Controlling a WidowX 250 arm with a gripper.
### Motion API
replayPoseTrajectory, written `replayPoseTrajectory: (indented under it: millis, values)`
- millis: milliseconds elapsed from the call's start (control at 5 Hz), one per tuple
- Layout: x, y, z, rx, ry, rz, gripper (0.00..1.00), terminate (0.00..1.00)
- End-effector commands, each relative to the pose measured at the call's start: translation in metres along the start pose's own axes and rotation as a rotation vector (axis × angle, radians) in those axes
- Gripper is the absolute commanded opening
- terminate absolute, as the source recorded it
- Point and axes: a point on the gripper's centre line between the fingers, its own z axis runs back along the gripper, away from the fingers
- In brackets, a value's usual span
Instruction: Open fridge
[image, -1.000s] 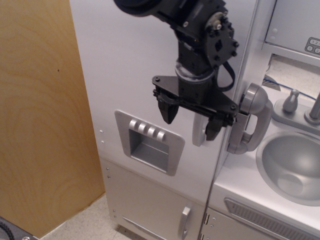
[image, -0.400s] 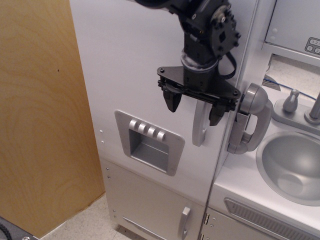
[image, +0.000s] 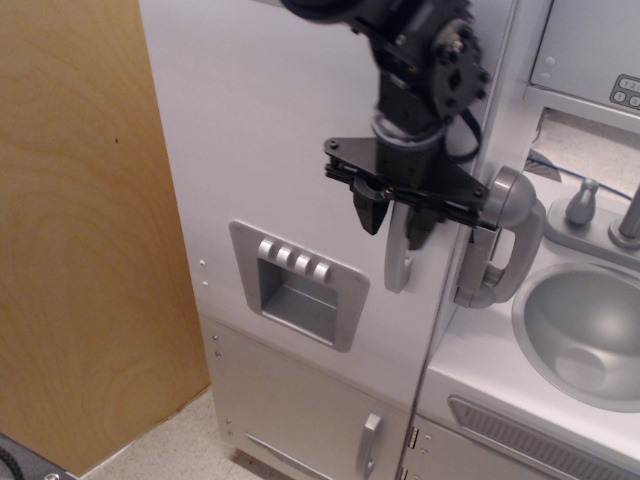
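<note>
I'm seeing the fingers (image: 396, 218) closing narrowly around the fridge (image: 290, 130) handle (image: 399, 262); wood panel (image: 85, 230) standing left, grey sink (image: 583, 335) sitting right.

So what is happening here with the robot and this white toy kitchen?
A single robot arm is working on the fridge, the tall white cabinet on the left. Its tool is at the top of the curved silver handle of the big door, with one finger on each side of the handle. Whether the fingers already press on it cannot be told. The door looks shut, so the pull has not begun. The grey phone handset hangs just right of the tool, untouched.
</note>
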Motion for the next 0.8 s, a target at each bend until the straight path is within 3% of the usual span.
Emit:
replayPoseTrajectory:
  millis: [0, 200, 400, 600]
  values:
    - [-0.002, 0.006, 0.029, -0.036, -0.051, -0.002, 0.0, 0.0]
    - [-0.024, 0.014, 0.036, -0.063, -0.035, -0.056, 0.0, 0.0]
    - [-0.046, 0.019, 0.046, -0.044, 0.022, -0.111, 0.0, 0.0]
    - [-0.067, 0.01, 0.047, -0.053, 0.057, -0.245, 1.0, 0.0]
